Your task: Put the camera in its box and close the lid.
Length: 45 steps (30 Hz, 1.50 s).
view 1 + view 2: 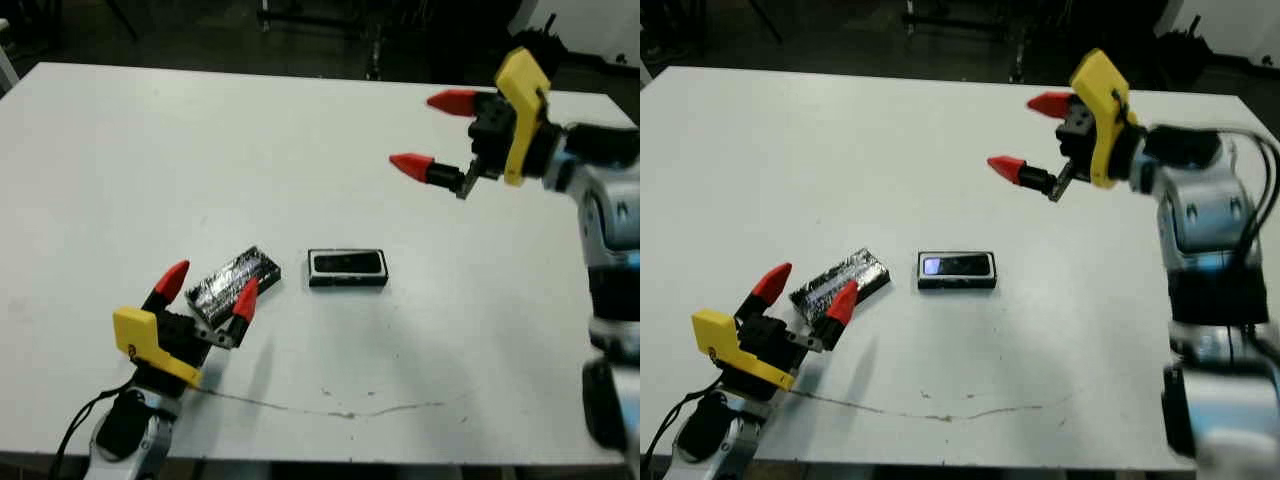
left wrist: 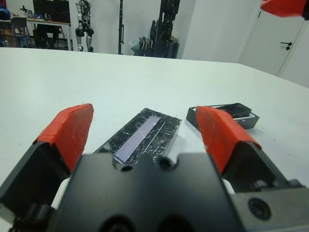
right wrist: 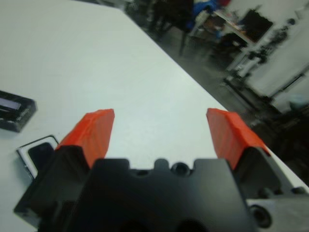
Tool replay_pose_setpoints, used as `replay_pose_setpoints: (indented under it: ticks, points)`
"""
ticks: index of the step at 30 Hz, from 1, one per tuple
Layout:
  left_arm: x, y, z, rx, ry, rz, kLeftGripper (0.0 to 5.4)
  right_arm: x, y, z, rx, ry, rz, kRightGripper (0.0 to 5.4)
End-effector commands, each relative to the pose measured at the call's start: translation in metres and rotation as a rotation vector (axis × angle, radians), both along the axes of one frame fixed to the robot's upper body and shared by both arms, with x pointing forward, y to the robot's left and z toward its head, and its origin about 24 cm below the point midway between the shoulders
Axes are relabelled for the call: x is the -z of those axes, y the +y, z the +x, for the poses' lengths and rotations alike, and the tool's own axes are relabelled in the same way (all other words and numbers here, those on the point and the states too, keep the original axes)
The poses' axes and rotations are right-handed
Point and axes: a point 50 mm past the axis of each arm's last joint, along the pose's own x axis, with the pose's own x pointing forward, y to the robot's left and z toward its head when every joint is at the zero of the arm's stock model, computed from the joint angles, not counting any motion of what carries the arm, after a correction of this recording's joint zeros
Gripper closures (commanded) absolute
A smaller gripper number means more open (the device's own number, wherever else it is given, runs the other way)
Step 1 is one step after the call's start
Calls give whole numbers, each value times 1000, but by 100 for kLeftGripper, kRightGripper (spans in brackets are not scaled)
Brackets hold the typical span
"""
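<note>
Two grippers show in our head views, both spread wide and both holding nothing. Our left gripper (image 1: 208,286) sits low over the near part of the table (image 1: 120,150), and the lid (image 1: 234,278) lies flat with its near end between the two fingers; from the head views we cannot tell whether either finger touches it. The left wrist view adds what the head views lack: the lid runs away from the jaws along the gap between them, with a pale reflected stripe down its glossy face. In that same view the box (image 2: 224,116) sits beyond the right-hand finger, outside the jaws, and the camera (image 2: 234,108) lies inside it.

The head views show the box just beside the lid, apart from it, its top still uncovered.

Our right gripper (image 1: 432,132) hangs in the air well apart from the box, its jaws pointing across the table. Its wrist view shows only bare table between the fingers, with the box off to one side beyond one finger.
</note>
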Motion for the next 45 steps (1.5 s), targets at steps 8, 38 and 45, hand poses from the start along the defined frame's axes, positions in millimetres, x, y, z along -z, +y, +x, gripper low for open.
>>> replay_pose_setpoints:
  ticks: [8, 38, 45]
  points:
    - [2, 2, -2, 4, 18, 15, 0, 36, 13, -22, 52, -73, 53, 198]
    - [0, 1, -1, 4, 15, 3, 0, 92, 46, -37, 13, 22, -138, 539]
    - [1, 0, -2, 3, 13, 10, 0, 109, 47, -45, -1, 78, -144, 539]
